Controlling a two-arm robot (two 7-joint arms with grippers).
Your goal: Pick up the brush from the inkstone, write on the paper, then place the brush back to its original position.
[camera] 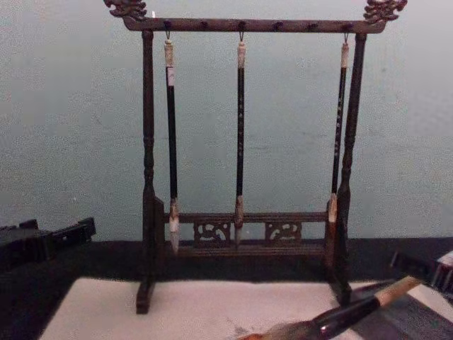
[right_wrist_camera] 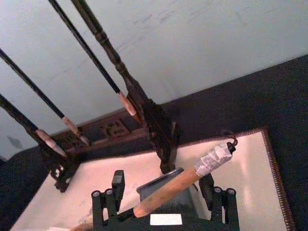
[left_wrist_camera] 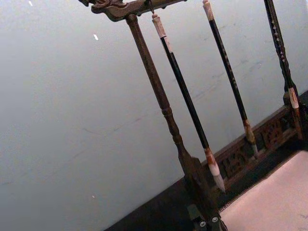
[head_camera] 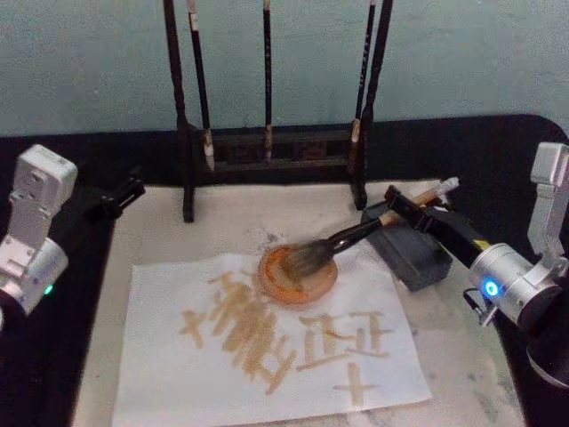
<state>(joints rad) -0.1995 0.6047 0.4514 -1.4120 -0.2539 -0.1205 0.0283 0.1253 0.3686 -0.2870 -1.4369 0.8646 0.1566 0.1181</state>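
Observation:
The brush [head_camera: 356,236] lies slanted, its tan handle [right_wrist_camera: 168,190] resting across the dark grey inkstone [head_camera: 418,260] and its bushy bristles in a round orange dish [head_camera: 298,277]. My right gripper [head_camera: 402,209] is open, one finger on each side of the handle with a gap to it; the whitish end cap sticks out beyond the fingers. The white paper [head_camera: 267,356] lies in front of the dish and carries tan written strokes. My left gripper [head_camera: 114,197] is parked at the table's left edge, off the paper. The chest view catches the brush [camera: 354,312] low at the right.
A dark wooden brush rack [head_camera: 267,147] with three slim hanging brushes stands behind the paper, close to the inkstone. An off-white mat [head_camera: 462,356] lies under everything on the black table. Open mat shows right of the paper.

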